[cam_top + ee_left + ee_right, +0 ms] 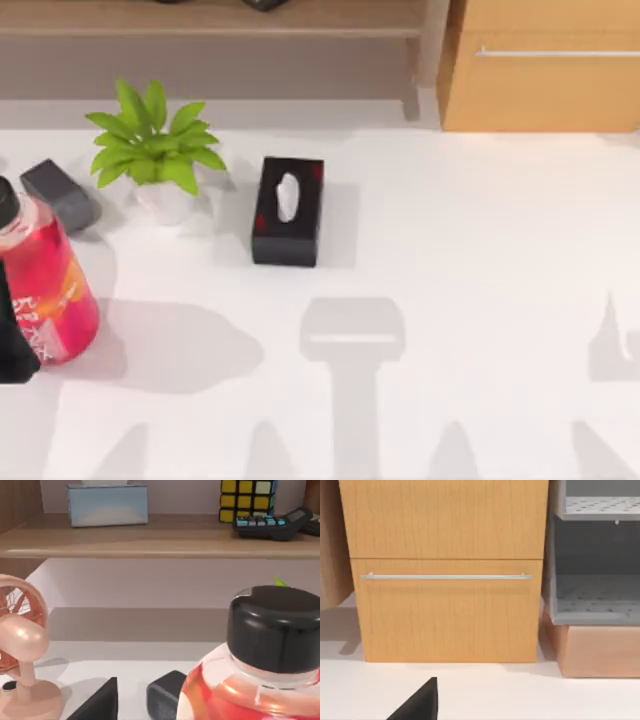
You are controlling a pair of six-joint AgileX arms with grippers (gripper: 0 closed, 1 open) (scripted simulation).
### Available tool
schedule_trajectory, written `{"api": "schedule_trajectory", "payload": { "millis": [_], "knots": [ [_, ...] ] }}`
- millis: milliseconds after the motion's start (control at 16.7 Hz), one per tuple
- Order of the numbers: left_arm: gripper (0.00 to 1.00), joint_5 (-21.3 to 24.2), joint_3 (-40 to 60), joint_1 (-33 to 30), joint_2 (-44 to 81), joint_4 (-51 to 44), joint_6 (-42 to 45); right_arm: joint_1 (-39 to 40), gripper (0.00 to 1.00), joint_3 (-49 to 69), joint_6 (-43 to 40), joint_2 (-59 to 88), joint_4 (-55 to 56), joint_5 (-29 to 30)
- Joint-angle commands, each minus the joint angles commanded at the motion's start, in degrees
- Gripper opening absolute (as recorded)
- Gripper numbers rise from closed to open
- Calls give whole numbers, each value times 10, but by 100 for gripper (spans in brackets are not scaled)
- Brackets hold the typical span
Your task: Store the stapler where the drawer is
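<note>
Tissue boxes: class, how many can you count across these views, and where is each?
2. A black tissue box lies on the white table right of the potted plant; a light blue tissue box sits on the wooden shelf. Others may be hidden.

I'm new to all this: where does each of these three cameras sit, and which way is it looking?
Top view: above the table, looking down on stapler, plant, tissue box and the drawer at the right.
Left wrist view: on the left arm, facing the shelf past a red bottle; a dark claw tip shows.
Right wrist view: on the right arm, facing the shut drawer front; a dark claw tip shows.
Shared: stapler, bottle, drawer.
</note>
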Motion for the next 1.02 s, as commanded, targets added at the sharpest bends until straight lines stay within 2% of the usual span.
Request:
{"api": "schedule_trajectory", "payload": {
  "millis": [240, 420, 1020],
  "knots": [
    [100, 0, 0, 0, 0, 0, 0, -2, 100, 10, -15, 16, 12, 0],
    [100, 0, 0, 0, 0, 0, 0, -2, 100, 44, -79, 85, 54, -2],
    [100, 0, 0, 0, 0, 0, 0, 30, 100, 258, -463, 583, 327, 0]
  ]
}}
